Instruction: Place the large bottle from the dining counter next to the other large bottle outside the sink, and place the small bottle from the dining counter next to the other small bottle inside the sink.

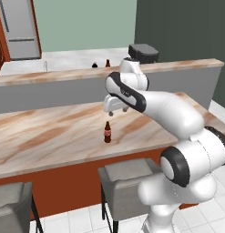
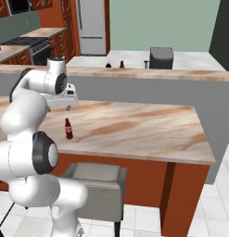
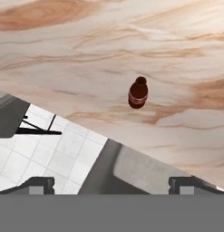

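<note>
We see the small bottle (image 1: 107, 132) standing upright on the dining counter (image 1: 50, 136), near its near edge, above a grey stool (image 1: 127, 175). Our gripper (image 1: 115, 110) hangs above the bottle and well apart from it, fingers spread wide and holding nothing. On the far worktop (image 2: 134, 61), beyond the raised ledge, we make out two small dark bottles side by side, too tiny to tell apart.
</note>
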You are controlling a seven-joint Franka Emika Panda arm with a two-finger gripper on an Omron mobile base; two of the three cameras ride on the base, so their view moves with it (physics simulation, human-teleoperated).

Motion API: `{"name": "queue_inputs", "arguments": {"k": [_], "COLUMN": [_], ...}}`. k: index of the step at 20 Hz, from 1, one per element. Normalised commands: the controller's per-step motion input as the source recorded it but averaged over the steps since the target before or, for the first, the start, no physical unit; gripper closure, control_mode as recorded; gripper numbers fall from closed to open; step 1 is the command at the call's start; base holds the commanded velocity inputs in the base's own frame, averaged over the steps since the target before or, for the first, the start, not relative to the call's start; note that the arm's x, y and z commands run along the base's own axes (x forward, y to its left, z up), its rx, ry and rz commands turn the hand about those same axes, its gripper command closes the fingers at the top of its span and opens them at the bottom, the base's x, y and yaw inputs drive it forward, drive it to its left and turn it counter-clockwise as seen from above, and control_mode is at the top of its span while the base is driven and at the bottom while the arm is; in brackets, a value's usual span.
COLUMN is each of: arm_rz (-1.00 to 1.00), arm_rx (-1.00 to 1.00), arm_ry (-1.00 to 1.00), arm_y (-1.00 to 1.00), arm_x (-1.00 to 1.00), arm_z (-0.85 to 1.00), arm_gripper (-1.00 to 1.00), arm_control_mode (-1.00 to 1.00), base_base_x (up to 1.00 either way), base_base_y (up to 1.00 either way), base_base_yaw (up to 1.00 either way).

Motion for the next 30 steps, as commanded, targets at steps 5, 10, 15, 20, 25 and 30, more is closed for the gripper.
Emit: {"name": "queue_inputs", "arguments": {"k": [5,10,15,20,25,30], "arm_rz": [-0.05,-0.13,-0.16,-0.10,-0.08,-0.07], "arm_rx": [-0.04,-0.07,-0.01,0.00,0.00,-0.01], "arm_ry": [0.03,0.04,0.00,0.00,0.00,0.00], "arm_y": [0.03,0.00,0.00,0.00,0.04,0.12], "arm_x": [0.13,0.00,0.00,0.06,0.26,0.34], "arm_z": [-0.27,0.01,0.06,0.00,0.00,-0.01], "arm_gripper": [-1.00,-1.00,-1.00,-1.00,-1.00,-1.00], "arm_control_mode": [-1.00,-1.00,-1.00,-1.00,-1.00,-1.00], "base_base_x": [0.00,0.00,0.00,0.00,0.00,0.00], "base_base_y": [0.00,0.00,0.00,0.00,0.00,0.00], "base_base_yaw": [0.00,0.00,0.00,0.00,0.00,0.00]}}
